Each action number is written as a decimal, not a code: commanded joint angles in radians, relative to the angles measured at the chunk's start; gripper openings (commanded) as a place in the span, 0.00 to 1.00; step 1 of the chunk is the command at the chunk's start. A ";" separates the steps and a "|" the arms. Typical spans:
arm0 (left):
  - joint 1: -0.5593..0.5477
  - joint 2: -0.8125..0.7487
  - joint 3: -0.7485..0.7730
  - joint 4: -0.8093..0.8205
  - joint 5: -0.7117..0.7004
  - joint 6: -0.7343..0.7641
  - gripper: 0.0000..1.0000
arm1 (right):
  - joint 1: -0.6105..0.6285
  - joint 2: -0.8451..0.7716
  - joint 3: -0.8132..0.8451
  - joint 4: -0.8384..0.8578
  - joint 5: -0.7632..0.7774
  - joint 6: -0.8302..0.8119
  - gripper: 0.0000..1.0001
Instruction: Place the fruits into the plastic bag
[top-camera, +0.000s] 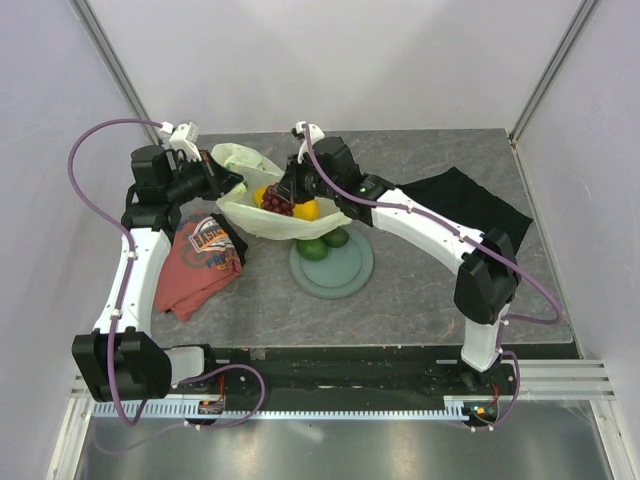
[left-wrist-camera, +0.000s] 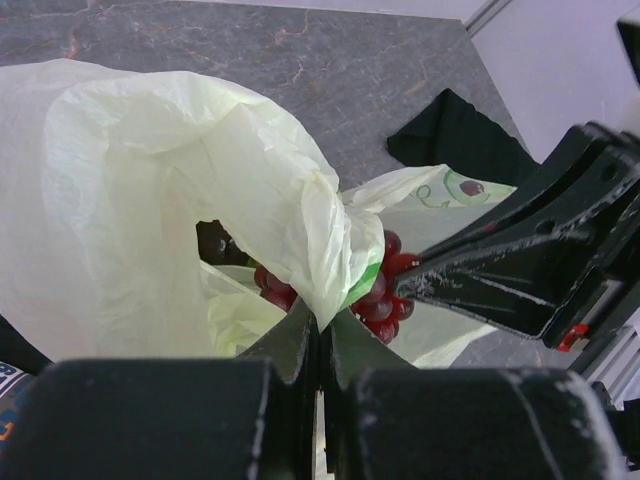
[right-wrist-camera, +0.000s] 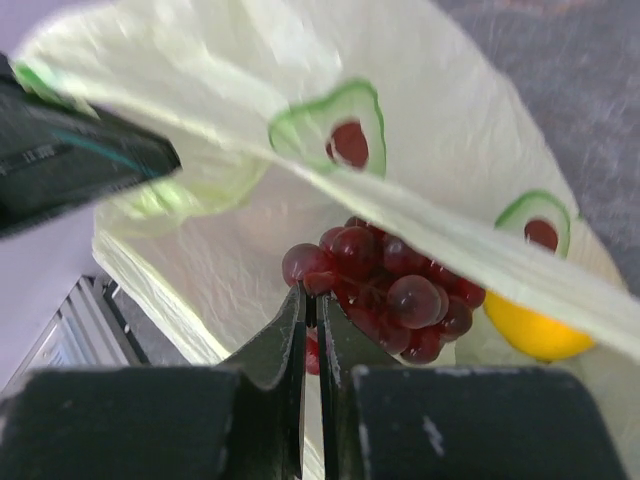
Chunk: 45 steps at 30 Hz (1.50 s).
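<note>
Left gripper (left-wrist-camera: 322, 325) is clenched on a fold of the pale green, crinkly translucent plastic bag (left-wrist-camera: 150, 200), gripping it at the rim. From the other side, the right gripper (right-wrist-camera: 312, 300) pinches the dark red grape bunch (right-wrist-camera: 390, 285), which sits inside the bag's open mouth. The right wrist view brings close a yellow fruit (right-wrist-camera: 530, 335) lying in the bag beside the grapes, and avocado prints on the plastic. Only the overhead view shows two green fruits (top-camera: 313, 249) on a round grey-green plate (top-camera: 345, 278) just in front of the bag. It also shows a red printed T-shirt (top-camera: 200, 262) to the left and a black cloth (top-camera: 465, 205) to the right on the grey stone-patterned surface (top-camera: 420, 300).
</note>
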 joint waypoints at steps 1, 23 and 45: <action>0.005 -0.010 0.006 0.007 0.004 0.031 0.01 | 0.004 0.051 0.130 0.081 0.064 -0.036 0.00; 0.009 -0.013 0.007 0.007 0.007 0.029 0.01 | 0.055 0.199 0.131 0.070 0.148 -0.030 0.35; 0.009 -0.012 0.007 0.005 0.009 0.031 0.01 | 0.072 -0.025 -0.168 0.330 0.095 -0.097 0.66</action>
